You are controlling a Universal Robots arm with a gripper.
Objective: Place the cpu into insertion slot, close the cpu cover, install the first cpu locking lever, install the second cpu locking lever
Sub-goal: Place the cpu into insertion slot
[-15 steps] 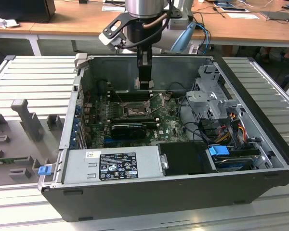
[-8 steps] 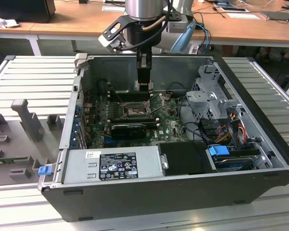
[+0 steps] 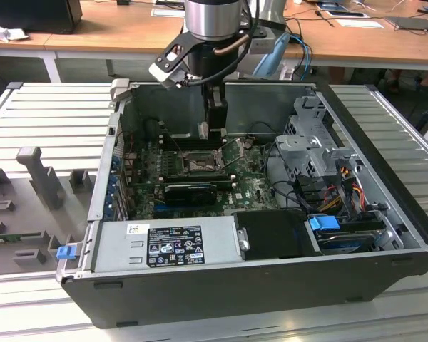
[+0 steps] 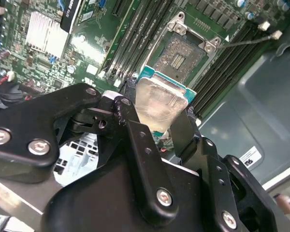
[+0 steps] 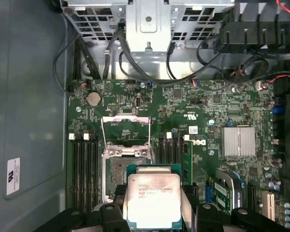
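Observation:
My gripper hangs inside the open computer case, shut on the cpu. In both wrist views the cpu is a square chip with a tan-grey metal face on a green rim, pinched by its edges between the black fingers. It hovers just above and partly in front of the insertion slot, whose dark centre lies bare. The cpu cover, a thin silver frame, stands swung open at the slot's far side.
Green motherboard with long black memory slots on both sides of the socket. A silver heatsink, a black card, the power supply, a drive cage and cables crowd the case.

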